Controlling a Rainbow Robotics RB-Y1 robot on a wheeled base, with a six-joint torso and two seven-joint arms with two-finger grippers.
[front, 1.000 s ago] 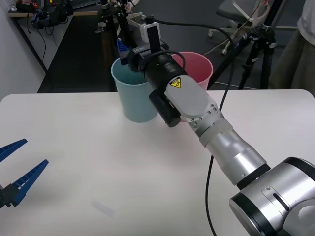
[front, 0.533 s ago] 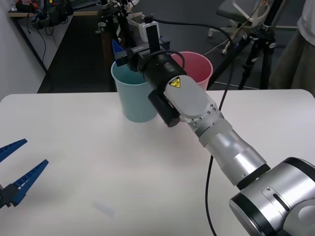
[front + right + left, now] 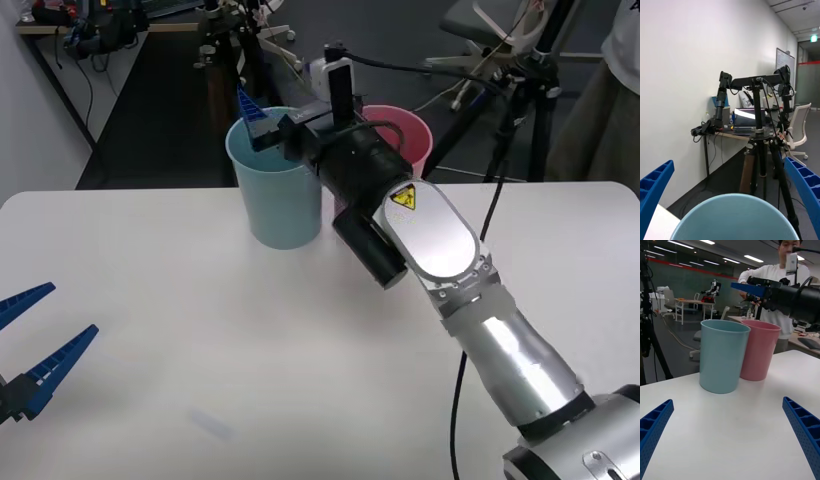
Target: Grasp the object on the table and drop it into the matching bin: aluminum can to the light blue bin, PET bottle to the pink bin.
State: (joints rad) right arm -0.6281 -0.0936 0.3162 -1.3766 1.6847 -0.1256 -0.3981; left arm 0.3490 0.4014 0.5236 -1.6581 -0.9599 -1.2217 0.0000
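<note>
Right pincer (image 3: 262,118) drawn back, light blue bin (image 3: 279,190)

The two bins stand touching at the table's (image 3: 150,300) far edge, the light blue bin (image 3: 275,190) left of the pink bin (image 3: 400,135). The right gripper (image 3: 262,118) hangs spread above the blue bin's mouth, its arm crossing the right half. The left gripper (image 3: 35,350), spread, sits at the near left edge; white surface lies between.

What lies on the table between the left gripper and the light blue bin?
Nothing: in the front view, only bare white table stretches from the open left gripper to the light blue bin. The left wrist view agrees.
</note>
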